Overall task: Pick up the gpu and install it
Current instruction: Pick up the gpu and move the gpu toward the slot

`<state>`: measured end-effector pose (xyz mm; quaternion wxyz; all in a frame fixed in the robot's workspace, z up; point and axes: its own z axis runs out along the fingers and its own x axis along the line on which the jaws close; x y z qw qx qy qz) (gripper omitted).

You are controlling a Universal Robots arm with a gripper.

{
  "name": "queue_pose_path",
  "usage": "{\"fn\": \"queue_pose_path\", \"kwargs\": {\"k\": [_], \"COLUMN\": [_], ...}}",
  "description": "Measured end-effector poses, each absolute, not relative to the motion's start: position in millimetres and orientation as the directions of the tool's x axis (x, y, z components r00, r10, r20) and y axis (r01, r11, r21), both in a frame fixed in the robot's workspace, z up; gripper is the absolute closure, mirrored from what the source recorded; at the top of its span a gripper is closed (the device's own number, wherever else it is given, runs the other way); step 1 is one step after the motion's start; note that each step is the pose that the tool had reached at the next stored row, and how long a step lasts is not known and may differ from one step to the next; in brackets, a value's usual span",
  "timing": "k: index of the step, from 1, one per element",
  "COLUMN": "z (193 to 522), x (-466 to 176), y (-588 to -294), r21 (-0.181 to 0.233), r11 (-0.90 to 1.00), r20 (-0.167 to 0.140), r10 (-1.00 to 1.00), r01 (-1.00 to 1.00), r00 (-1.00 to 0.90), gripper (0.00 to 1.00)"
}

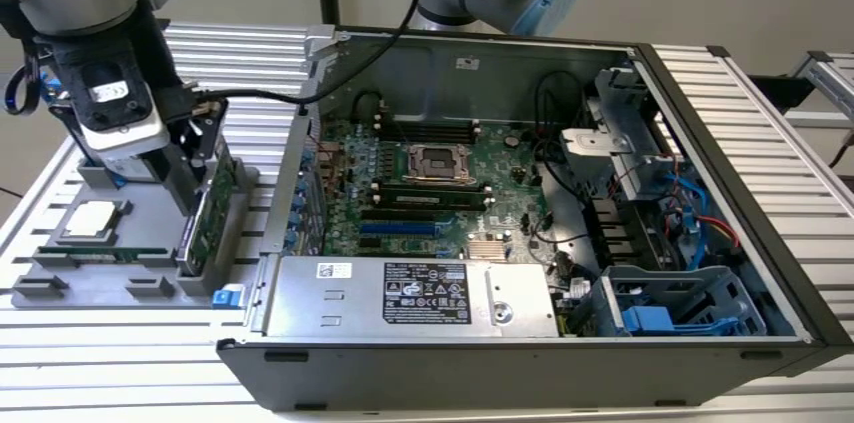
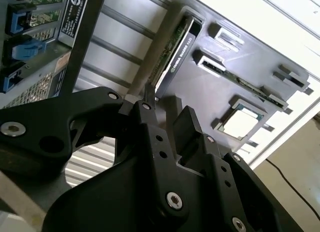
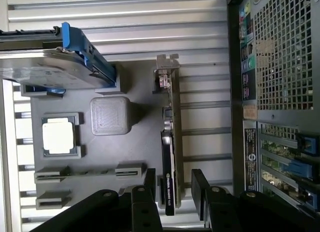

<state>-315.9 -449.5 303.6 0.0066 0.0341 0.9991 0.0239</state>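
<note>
Black metal pincer (image 3: 175,176) sits low, fingers apart, one on each side of the flat green circuit-board gpu (image 3: 169,157) with its black cooler and silver end bracket. The card stands on edge in a slot of the matte grey plastic tray (image 3: 140,142). That tray rests on the ribbed aluminium tabletop (image 3: 200,32), at the exterior view's left of the open black computer case (image 1: 534,373).

a robotics lab bench: ribbed aluminium table (image 1: 747,93) at right, open black computer case (image 1: 534,378) centre, grey plastic parts holder (image 1: 80,291) lower left.
</note>
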Motion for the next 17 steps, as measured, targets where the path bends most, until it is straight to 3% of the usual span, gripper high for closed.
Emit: {"fn": "queue_pose_path", "kwargs": {"k": [17], "z": [286], "x": [-315], "y": [-450], "r21": [0.048], "r11": [0.997], "r20": [-0.012], "r10": [0.067], "r01": [0.066], "r00": [-0.998], "gripper": [0.0]}}
